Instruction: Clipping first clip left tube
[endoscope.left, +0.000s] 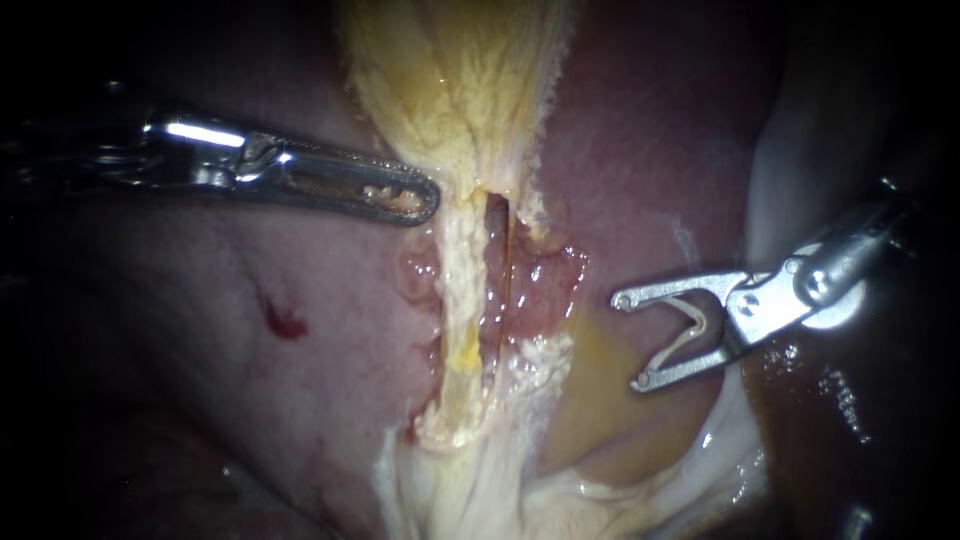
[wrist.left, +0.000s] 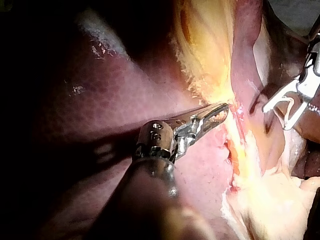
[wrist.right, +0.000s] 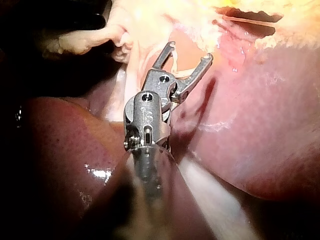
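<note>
Two tubes run down from the yellowish gallbladder (endoscope.left: 460, 80) with a slit between them. The pale left tube (endoscope.left: 458, 320) is the thicker one. The thin reddish right tube (endoscope.left: 512, 285) lies beside it. My left instrument (endoscope.left: 405, 200) is shut on the gallbladder's lower edge, just above the left tube; the left wrist view shows the same hold (wrist.left: 217, 111). My right instrument (endoscope.left: 630, 340) hangs to the right of both tubes and touches neither. Its jaws are open, with a pale V-shaped clip (endoscope.left: 690, 330) seated between them, and it also shows as my right instrument (wrist.right: 190, 52).
The liver (endoscope.left: 200, 330) fills the left side, with a small red spot (endoscope.left: 285, 322) on it. Whitish fatty tissue (endoscope.left: 470, 490) spreads below the tubes. A yellow-brown patch (endoscope.left: 600, 400) lies under the right instrument.
</note>
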